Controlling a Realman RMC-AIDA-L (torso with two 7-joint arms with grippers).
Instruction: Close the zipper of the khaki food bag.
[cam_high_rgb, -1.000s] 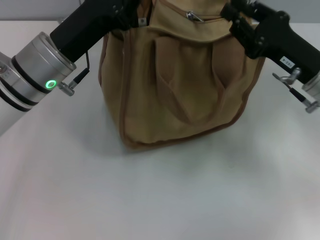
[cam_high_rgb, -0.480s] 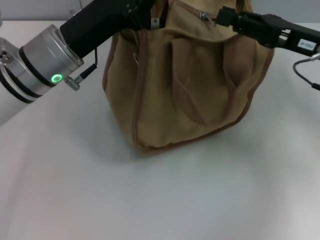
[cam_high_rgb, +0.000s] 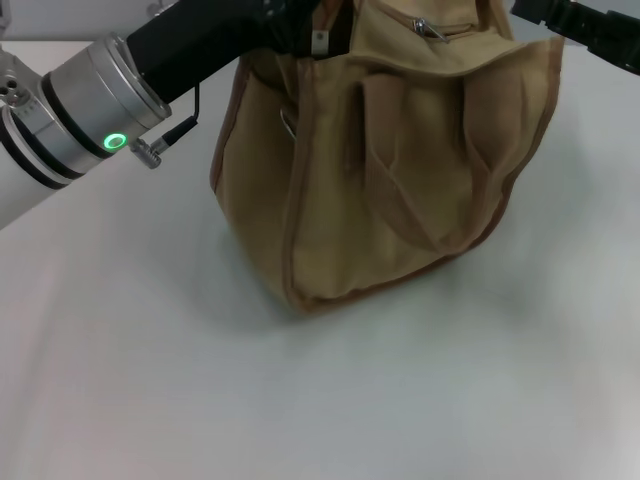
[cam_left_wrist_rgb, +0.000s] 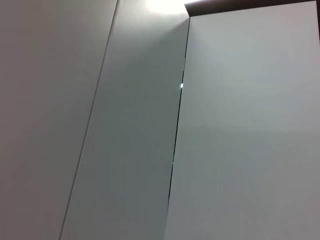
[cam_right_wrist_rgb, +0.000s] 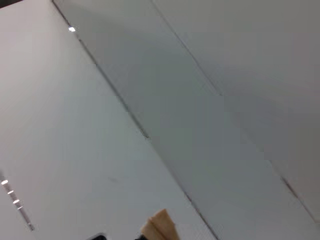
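Right, my left pincer (cam_high_rgb: 318, 28) sits at the khaki food bag's (cam_high_rgb: 400, 180) top corner, zipper (cam_high_rgb: 432, 28) pull beside it, grip unclear, cannot tell.

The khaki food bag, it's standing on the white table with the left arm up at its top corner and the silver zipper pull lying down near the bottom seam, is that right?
Not quite. The head view shows the silver zipper pull up on the top panel of the khaki food bag, not near the bottom seam. The rest holds: the bag stands on the white table, and the left arm reaches to its top corner.
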